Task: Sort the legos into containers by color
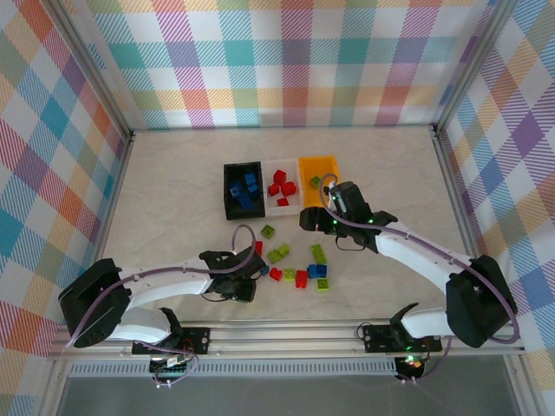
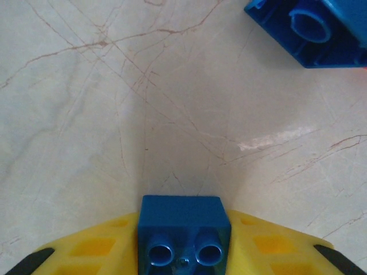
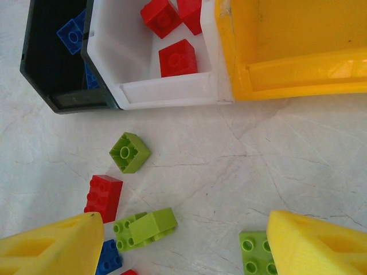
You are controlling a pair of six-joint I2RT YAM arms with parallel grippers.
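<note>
A blue lego point(image 2: 182, 226) is clamped in the left gripper point(image 1: 258, 273), the black bin point(image 1: 228, 195) being found at twelve o'clock from it, while the right gripper point(image 3: 184, 223) is seen spread and empty.

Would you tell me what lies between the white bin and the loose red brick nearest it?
A lone lime green brick, in the right wrist view.

Glossy plastic legos point(image 3: 129, 152) lie on a smooth marble-look table point(image 3: 229, 172).
</note>
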